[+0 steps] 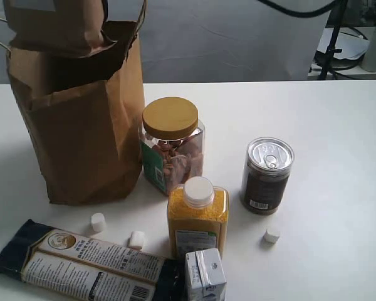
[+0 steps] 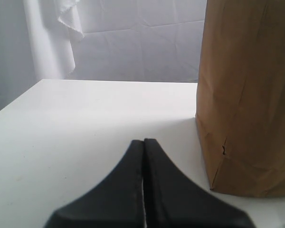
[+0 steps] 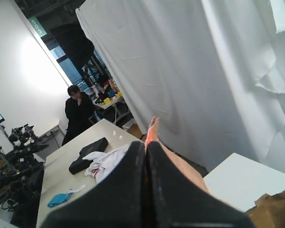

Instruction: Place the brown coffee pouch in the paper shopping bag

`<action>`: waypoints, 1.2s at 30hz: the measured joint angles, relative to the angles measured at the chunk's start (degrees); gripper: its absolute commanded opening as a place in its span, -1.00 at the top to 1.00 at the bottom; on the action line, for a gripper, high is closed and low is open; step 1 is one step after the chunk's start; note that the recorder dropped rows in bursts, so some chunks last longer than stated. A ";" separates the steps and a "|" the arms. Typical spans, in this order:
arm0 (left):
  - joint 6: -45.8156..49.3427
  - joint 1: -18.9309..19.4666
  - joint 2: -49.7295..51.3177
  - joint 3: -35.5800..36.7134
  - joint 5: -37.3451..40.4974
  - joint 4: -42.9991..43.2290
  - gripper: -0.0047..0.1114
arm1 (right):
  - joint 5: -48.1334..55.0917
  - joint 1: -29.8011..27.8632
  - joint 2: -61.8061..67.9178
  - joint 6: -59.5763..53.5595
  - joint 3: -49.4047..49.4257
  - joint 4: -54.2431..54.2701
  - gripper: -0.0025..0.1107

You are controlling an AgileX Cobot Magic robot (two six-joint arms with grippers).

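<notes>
We record a white table (image 1: 326,157) carrying all items. The largest is the paper shopping bag (image 1: 81,138), standing upright at the left rear with its mouth open, its rim creased and its thin handles raised.

The brown coffee pouch (image 1: 56,28) hangs over the bag's mouth, its lower edge at or just within the rim and its upper part cut off by the frame. In the right wrist view it shows edge-on as a thin orange-tan sheet, clamped between the fingers of the right gripper (image 3: 146,145).

The left gripper (image 2: 143,141) sits low over bare table beside the bag's wall, fingers pressed together with nothing between them.

In front of the bag a long black-and-cream packet (image 1: 81,263) lies flat. To the bag's right stands a nut jar (image 1: 172,150) with a yellow lid. Ahead of the jar is a bottle of yellow grains (image 1: 197,219) with a white cap. A dark can (image 1: 267,175) with a silver pull-tab lid stands apart to the right. A small carton (image 1: 205,276) stands just in front of the bottle.

Three white cubes (image 1: 98,222) lie scattered on the table.
</notes>
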 measured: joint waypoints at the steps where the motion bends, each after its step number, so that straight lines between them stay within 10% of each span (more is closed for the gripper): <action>1: 0.00 0.00 0.00 0.00 0.00 0.00 0.92 | -0.39 0.00 0.49 -1.18 0.00 1.03 0.96; 12: 0.00 0.00 0.00 0.00 0.00 0.00 0.92 | -3.31 0.00 7.73 -5.79 0.00 5.41 0.95; 20: 0.00 0.00 0.00 0.00 0.00 0.00 0.92 | -1.99 0.00 7.59 -8.02 -0.52 7.53 -0.14; 23: 0.00 0.00 0.00 0.00 0.00 0.00 0.92 | -1.04 0.00 7.59 -8.16 -0.52 8.50 0.04; 28: 0.00 0.00 0.00 0.00 0.00 0.00 0.92 | 1.10 0.00 6.38 -8.30 -0.52 11.17 0.96; 36: 0.00 0.00 0.00 0.00 0.00 0.00 0.92 | 11.04 0.00 -0.74 -6.33 -0.52 -3.23 0.96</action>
